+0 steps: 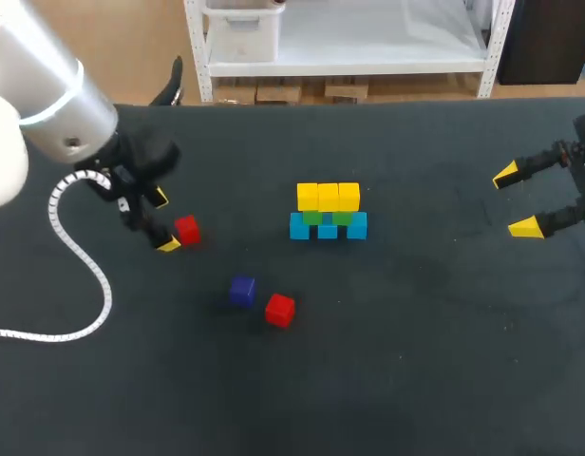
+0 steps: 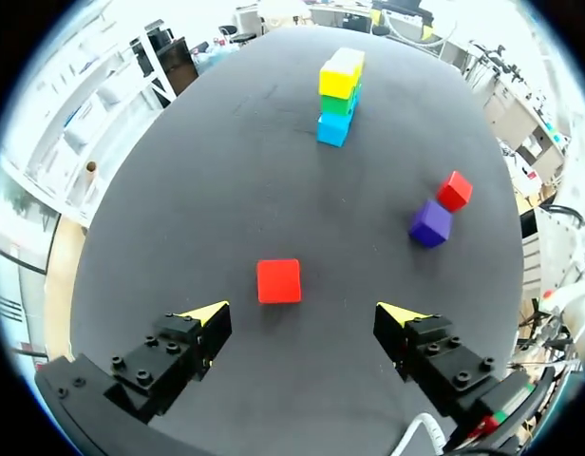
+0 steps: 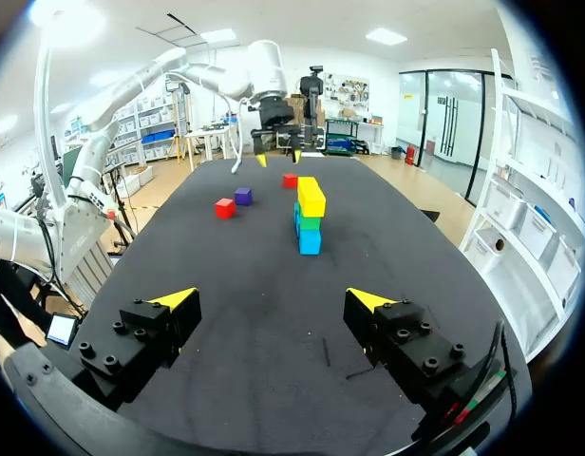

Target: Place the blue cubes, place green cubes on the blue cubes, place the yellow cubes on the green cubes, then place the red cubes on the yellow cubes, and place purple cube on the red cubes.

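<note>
Over on the left, the left gripper [image 1: 163,220] hangs spread just beside a red cube [image 1: 186,229]; the right gripper [image 1: 516,200], also spread, sits well right. Yellow cubes [image 1: 328,197] top green cubes [image 1: 327,217] and blue cubes [image 1: 328,228] on the tabletop [image 1: 416,361].

Black bench [image 1: 416,380]; light blue cubes [image 1: 300,226], green cubes [image 1: 312,218], yellow cubes [image 1: 328,197], two bright red cubes [image 1: 280,310] and one deep purple cube [image 1: 242,291].

Bright even overhead light, faint soft shadows
</note>
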Robot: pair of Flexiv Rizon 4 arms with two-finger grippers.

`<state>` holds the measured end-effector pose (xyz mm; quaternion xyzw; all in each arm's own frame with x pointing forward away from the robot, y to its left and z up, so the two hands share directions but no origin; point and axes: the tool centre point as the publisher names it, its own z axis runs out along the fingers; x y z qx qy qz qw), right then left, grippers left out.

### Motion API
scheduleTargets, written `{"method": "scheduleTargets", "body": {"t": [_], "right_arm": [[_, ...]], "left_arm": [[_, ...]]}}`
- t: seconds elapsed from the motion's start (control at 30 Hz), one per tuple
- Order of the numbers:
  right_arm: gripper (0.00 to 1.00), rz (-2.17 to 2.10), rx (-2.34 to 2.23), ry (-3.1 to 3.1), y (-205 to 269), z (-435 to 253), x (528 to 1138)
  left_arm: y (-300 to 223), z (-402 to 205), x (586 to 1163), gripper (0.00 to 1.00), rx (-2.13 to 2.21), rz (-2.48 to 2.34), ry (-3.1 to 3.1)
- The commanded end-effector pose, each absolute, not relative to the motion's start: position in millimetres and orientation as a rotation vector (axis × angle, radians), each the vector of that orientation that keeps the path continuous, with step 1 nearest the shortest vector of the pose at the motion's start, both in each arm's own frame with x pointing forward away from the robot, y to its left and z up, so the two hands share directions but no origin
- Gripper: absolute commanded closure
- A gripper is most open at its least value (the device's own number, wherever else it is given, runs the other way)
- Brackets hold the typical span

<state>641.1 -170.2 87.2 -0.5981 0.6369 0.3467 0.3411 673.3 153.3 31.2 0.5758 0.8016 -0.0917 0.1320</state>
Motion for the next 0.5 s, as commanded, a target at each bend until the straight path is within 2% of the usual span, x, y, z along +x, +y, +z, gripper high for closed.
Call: {"method": "scheduleTargets", "body": {"t": [0.03, 0.23, 0.5], "right_arm": [[0.0, 0.903, -1.556, 1.654, -170, 86, 642], [0.0, 0.903, -1.556, 1.654, -170, 86, 642], [0.0, 0.903, -1.556, 1.654, -170, 86, 642]], "left_arm": [[144, 20, 681, 0.0, 1.668, -0.259, 2.331], [140, 13, 690, 0.01, 1.64, -0.248, 2.341], [140, 4, 694, 0.08, 1.608, -0.253, 2.366]]}}
